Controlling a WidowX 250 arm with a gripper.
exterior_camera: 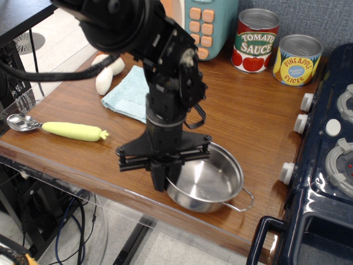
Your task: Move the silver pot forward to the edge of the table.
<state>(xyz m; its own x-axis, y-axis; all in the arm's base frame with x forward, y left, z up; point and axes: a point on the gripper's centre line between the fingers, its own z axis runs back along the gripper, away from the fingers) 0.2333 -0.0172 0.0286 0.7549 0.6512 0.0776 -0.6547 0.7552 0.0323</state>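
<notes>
Near the front edge of the worktop [110, 171], in the single fixed view: silver pot [207, 179] resting close to the rounded front rim, only a narrow strip of bare wood showing between pot and drop. End effector [161, 179] positioned at the pot's left rim, pointing down, fingers apparently clamped on that rim; exact contact hidden by the fingers' own bulk, so grip judged, not confirmed. Pot lying directly to the right of the end effector, wire loop handles running roughly left-right, one handle visible at lower right toward the toy stove [325, 165]. Little room left forward; judged close to finished, remaining travel slight. Risk judged: overshoot past the rim, pot tipping off. To the right, stove knobs near but apart from the pot. Behind, open wood back to the blue cloth [129, 94], tomato sauce can [256, 40] and pineapple can [298, 59], all well apart. At far left, yellow-handled spoon [55, 128], clear of the path.
</notes>
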